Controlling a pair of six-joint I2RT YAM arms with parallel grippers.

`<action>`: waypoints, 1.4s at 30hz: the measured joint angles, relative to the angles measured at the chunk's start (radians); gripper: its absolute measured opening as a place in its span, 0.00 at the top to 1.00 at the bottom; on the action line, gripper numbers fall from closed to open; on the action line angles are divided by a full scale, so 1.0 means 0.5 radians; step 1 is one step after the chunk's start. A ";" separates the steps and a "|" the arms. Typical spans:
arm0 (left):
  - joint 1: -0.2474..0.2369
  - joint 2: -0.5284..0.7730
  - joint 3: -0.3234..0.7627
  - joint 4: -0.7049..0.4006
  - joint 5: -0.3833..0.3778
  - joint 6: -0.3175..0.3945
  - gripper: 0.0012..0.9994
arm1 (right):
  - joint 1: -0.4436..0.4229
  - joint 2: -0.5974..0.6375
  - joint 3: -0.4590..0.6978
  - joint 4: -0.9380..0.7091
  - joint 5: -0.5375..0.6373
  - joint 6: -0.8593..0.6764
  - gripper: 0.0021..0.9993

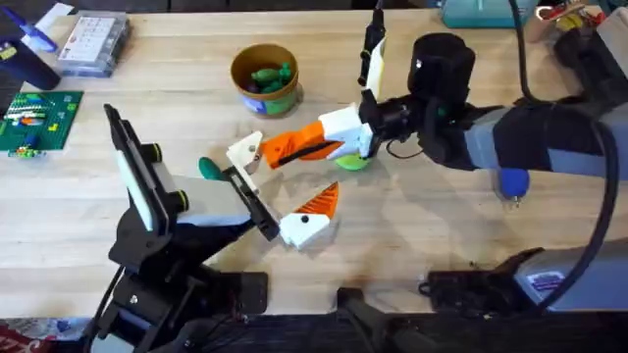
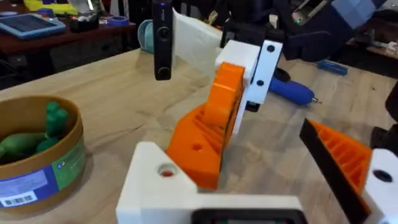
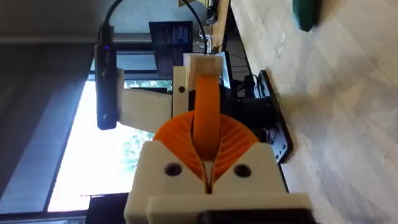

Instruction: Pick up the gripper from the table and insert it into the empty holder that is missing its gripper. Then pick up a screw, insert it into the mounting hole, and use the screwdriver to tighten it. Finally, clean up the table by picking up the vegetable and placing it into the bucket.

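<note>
Screwdriver [image 2: 291,91] behind right end effector [image 3: 207,163] (clamped on gripper [image 3: 207,115]), left wrist view

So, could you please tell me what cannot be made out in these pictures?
- Screwdriver: overhead view, mostly hidden under the right arm.
- Light green vegetable: overhead view, largely covered by the held gripper.
- Bucket: left wrist view, cut off by the picture's edge.

Robotics lab, 2 arms at a wooden workbench [image 1: 147,59], parts organizer box [image 1: 93,44], green circuit board [image 1: 37,121], window behind [image 3: 68,155].
</note>
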 joint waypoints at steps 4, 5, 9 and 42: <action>0.002 0.000 0.000 0.000 -0.019 0.000 0.01 | 0.018 0.000 0.028 -0.006 0.010 0.014 0.98; 0.002 -0.001 0.000 0.001 -0.021 0.005 0.01 | 0.029 0.000 0.048 -0.011 0.018 0.018 0.98; 0.004 -0.001 0.001 0.023 -0.044 0.018 0.01 | 0.055 0.006 0.102 -0.026 0.028 0.035 0.98; 0.026 -0.001 0.001 -0.002 -0.149 -0.032 0.01 | 0.206 0.327 0.376 -0.066 -0.007 0.043 0.98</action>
